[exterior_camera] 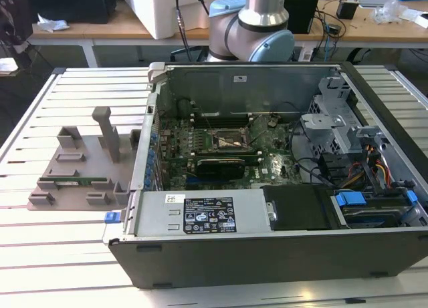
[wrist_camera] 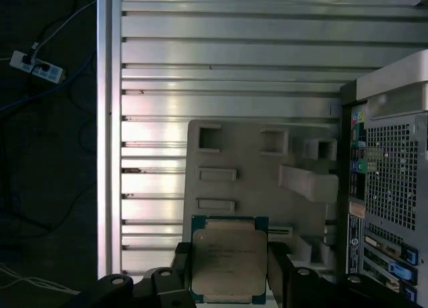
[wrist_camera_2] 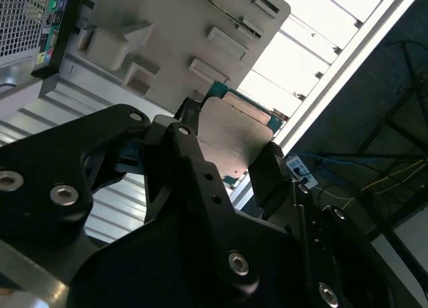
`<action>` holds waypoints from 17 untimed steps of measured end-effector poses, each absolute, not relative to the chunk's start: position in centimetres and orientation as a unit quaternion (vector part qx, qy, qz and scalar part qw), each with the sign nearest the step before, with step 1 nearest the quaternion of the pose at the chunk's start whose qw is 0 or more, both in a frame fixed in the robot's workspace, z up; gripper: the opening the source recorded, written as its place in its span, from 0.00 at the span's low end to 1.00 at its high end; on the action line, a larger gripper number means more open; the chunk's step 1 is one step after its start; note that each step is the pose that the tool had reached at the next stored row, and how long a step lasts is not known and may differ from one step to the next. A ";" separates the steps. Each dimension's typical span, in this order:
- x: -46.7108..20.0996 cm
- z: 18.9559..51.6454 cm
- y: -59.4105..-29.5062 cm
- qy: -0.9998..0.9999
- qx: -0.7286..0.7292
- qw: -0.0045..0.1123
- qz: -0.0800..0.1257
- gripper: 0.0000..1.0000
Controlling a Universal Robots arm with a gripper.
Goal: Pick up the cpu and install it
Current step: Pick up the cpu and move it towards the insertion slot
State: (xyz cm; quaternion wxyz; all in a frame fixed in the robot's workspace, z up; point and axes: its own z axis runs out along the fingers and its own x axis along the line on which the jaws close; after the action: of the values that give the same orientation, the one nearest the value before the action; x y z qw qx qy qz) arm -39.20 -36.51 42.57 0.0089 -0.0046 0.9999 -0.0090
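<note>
In both wrist views the cpu [wrist_camera: 229, 258] [wrist_camera_2: 234, 137], a flat square chip with a silvery top and a green rim, sits between the black fingers [wrist_camera: 182, 264]. My gripper [wrist_camera: 231, 271] [wrist_camera_2: 231, 158] is shut on it from two opposite sides. It hangs high above the grey holder tray [wrist_camera: 234, 158] [exterior_camera: 73, 164] on the slatted table. The black-framed socket [exterior_camera: 231, 141] lies on the motherboard inside the open computer case [exterior_camera: 281, 208], with its frame open. In the exterior view my arm [exterior_camera: 257, 21] rises behind the case.
The tray carries upright posts [exterior_camera: 107, 131] and a green memory stick [exterior_camera: 73, 182]. Inside the case are a power supply [exterior_camera: 200, 214], a drive cage [exterior_camera: 341, 127] and loose cables. The case's rear panel [wrist_camera: 388, 188] stands beside the tray. The table edge [wrist_camera: 103, 121] borders dark floor with a power strip [wrist_camera: 37, 64].
</note>
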 end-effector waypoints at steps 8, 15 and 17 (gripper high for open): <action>-37.3 42.6 -36.5 1.000 -0.005 0.009 -0.009 0.54; -33.1 42.6 -36.2 1.000 -0.005 0.008 -0.009 0.54; -30.7 42.6 -36.2 1.000 -0.005 0.006 -0.009 0.54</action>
State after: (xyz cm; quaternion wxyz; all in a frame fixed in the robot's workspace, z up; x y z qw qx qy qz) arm -30.72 -36.18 42.58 0.0065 -0.0047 0.9999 -0.0088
